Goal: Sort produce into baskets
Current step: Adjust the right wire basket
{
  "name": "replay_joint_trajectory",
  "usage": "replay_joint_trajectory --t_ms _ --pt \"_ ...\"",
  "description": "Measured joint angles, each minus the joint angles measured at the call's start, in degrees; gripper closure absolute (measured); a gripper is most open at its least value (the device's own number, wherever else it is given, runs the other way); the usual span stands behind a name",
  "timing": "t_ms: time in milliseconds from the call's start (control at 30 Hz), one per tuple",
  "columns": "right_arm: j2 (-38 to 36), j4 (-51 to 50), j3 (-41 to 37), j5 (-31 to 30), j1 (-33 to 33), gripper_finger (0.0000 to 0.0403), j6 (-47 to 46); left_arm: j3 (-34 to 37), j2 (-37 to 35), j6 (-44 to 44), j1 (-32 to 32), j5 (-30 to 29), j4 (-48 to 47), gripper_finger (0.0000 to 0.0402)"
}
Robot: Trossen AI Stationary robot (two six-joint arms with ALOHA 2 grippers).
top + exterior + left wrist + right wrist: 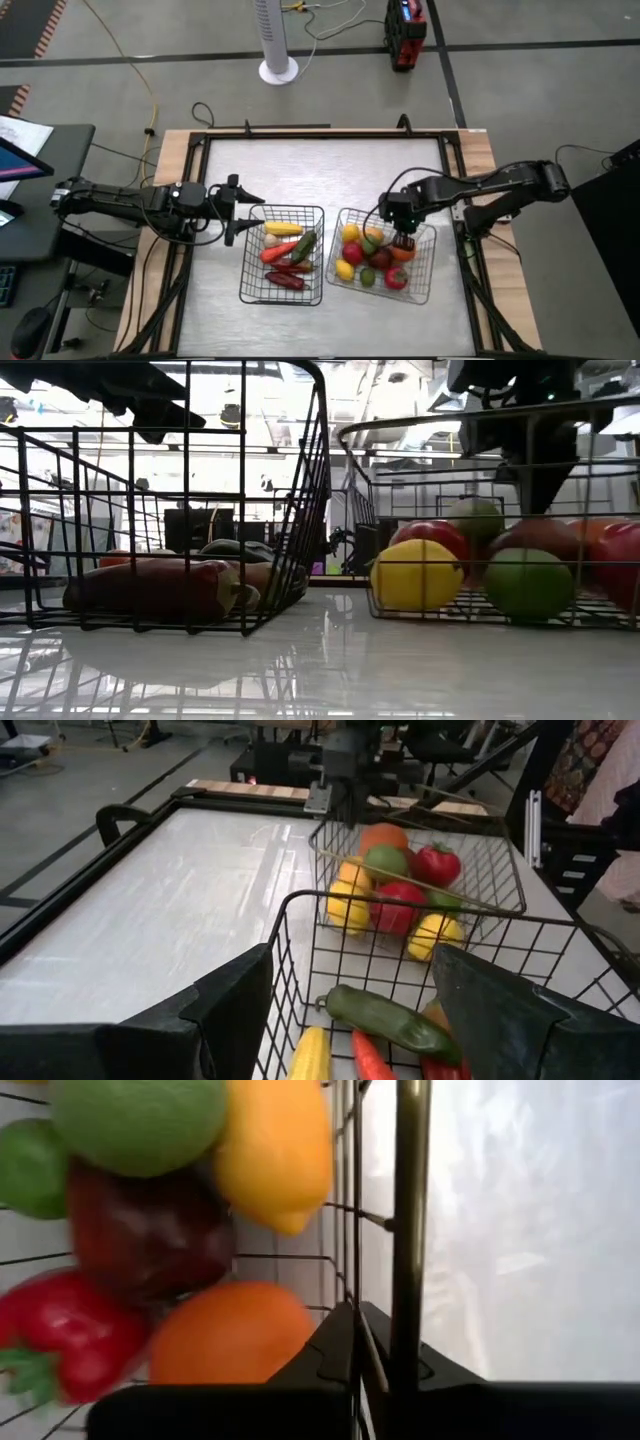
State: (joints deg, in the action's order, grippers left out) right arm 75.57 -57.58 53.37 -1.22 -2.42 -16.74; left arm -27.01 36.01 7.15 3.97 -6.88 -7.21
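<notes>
Two wire baskets stand side by side. The left basket [250,290] holds long produce: yellow, green, red and maroon pieces [285,255], seen also in the left wrist view [390,1020]. The right basket [428,290] holds round produce [365,262] in red, yellow, green, orange and maroon. My left gripper [245,212] is open and empty, level at the left basket's left side [370,1020]. My right gripper [405,242] points down inside the right basket. It is shut beside an orange piece [230,1335] at the basket's wall [345,1200]. My right gripper's shut fingers [340,1350] stand right at the right basket's wall, below its rim [410,1230]. The wall's wires run toward the seam between the fingers. I cannot tell whether they pinch a wire or touch the orange piece.
A raised dark frame [200,150] borders the white tabletop. Bare table lies on the far side of both baskets [320,170] and in front of them [320,660]. The right basket sits turned a little askew. A white fan base [278,70] and a red device [405,35] stand on the floor beyond.
</notes>
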Motion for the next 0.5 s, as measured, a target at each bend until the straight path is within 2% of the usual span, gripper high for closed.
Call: replay_joint_trajectory --t_ms 133,300,500 --pt "0.4 -0.2 0.0 -0.9 4.0 0.0336 8.8 0.0 0.0 0.0 0.0 0.0 0.1 0.0139" --pt "1.8 -0.5 0.0 -1.1 5.8 0.0293 20.8 0.0 0.0 0.0 0.0 0.0 0.0 0.0139" --pt "1.2 3.8 0.0 -0.4 7.2 0.0242 23.7 0.0 0.0 0.1 0.0 0.0 0.0 0.0139"
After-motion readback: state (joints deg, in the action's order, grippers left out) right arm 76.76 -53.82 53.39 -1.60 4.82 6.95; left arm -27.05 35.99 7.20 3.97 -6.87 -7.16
